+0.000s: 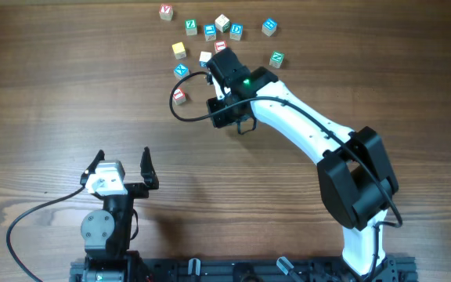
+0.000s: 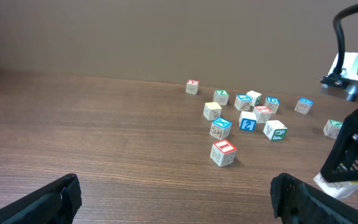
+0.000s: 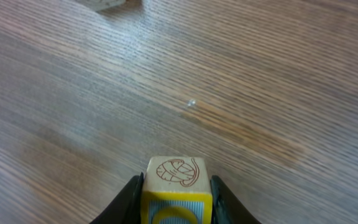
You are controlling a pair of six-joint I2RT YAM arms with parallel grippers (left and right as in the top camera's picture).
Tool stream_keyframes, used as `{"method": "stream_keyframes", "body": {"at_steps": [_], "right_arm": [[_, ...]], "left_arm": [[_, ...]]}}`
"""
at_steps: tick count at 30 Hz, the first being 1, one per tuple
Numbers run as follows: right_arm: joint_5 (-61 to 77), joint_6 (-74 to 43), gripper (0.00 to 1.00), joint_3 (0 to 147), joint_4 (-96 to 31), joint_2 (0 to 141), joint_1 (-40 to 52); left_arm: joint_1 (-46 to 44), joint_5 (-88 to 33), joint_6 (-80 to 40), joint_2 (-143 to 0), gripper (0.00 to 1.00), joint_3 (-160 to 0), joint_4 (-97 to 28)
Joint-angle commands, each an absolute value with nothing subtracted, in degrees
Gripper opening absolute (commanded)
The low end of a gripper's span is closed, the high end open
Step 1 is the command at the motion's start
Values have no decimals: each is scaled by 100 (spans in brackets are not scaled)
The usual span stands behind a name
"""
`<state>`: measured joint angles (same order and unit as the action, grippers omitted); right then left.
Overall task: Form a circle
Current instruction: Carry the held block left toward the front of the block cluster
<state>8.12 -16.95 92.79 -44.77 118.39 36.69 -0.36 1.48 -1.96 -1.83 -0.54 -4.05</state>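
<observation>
Right pincer (image 3: pixel 176 198) grips one letter cube (image 3: pixel 176 176). Left pincer (image 1: pixel 121 163) stands open, idle. Other cubes (image 1: pixel 179 50) lie loosely scattered. Circle not yet formed; placement judged mostly outstanding.

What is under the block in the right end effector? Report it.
The block clamped in the right end effector hides whatever lies straight beneath it. Wooden table shows beyond it; the block does not touch the table.
</observation>
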Motion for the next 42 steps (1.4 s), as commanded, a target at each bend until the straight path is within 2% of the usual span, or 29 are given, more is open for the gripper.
{"method": "stream_keyframes", "body": {"at_steps": [1, 20, 42], "right_arm": [[854, -1973, 22, 9002, -4147, 11872, 3734], [615, -2418, 23, 8012, -2762, 11872, 3820], [578, -2418, 23, 8012, -2845, 11874, 3830]], "left_arm": [[-10, 158, -104, -156, 100, -34, -410], [-10, 158, -104, -156, 100, -32, -410], [-10, 158, -104, -156, 100, -34, -410]]}}
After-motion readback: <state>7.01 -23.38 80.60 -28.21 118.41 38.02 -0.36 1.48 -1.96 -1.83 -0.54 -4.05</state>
